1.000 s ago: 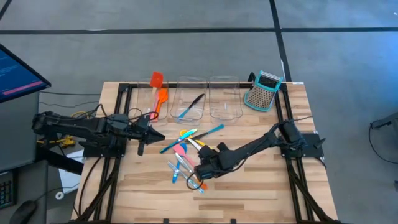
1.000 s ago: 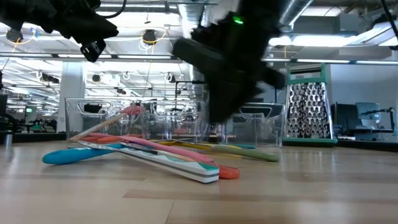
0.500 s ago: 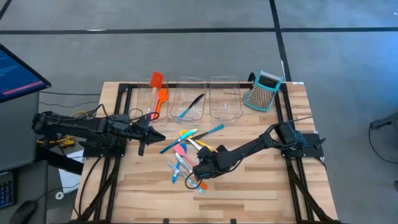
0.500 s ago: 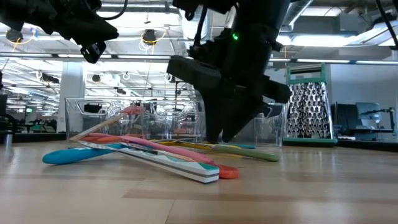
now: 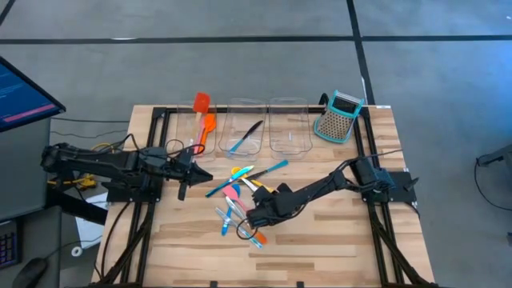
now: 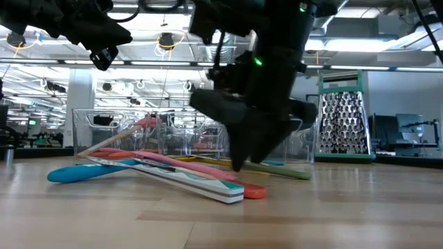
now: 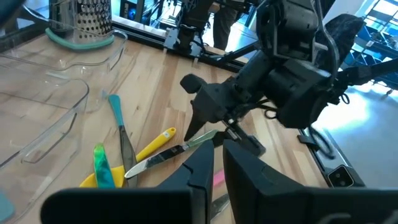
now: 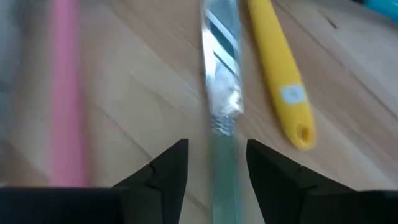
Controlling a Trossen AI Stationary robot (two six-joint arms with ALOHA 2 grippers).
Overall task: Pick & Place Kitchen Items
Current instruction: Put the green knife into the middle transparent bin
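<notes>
A slim utensil with a pale green handle and a silvery blade (image 8: 220, 112) lies flat on the wooden table (image 5: 336, 240), in the loose heap of small plastic utensils (image 5: 240, 204) near the table's middle. In the right wrist view its handle runs straight into the gap between the right gripper's (image 8: 214, 165) two dark fingers (image 8: 165, 168), one on each side with bare wood showing between pad and handle; the fingers are spread apart and hold nothing. Whether the tips touch the table cannot be told: the low view shows only the dark bulk of that gripper (image 6: 249, 142) down among the heap, with the green handle beside it.

Just beside the green-handled piece lies a yellow-handled utensil (image 8: 280, 74), with a pink one (image 8: 62, 93) on the other side, blurred and cut off by the frame edge. From above, the right gripper (image 5: 256, 218) covers part of the heap, so the pieces under it cannot be counted.

Farther off, two orange and red spatulas (image 5: 203, 116) lie in a clear plastic bin (image 5: 186, 132), and a single blue-handled utensil with a black end in the clear middle bin (image 5: 232, 108). A teal-and-grey box grater (image 5: 338, 117) stands at the far right corner.

The left gripper (image 5: 186, 178) hangs above the table's left side, well apart from the heap, its fingers (image 7: 245, 180) nearly together and empty.
</notes>
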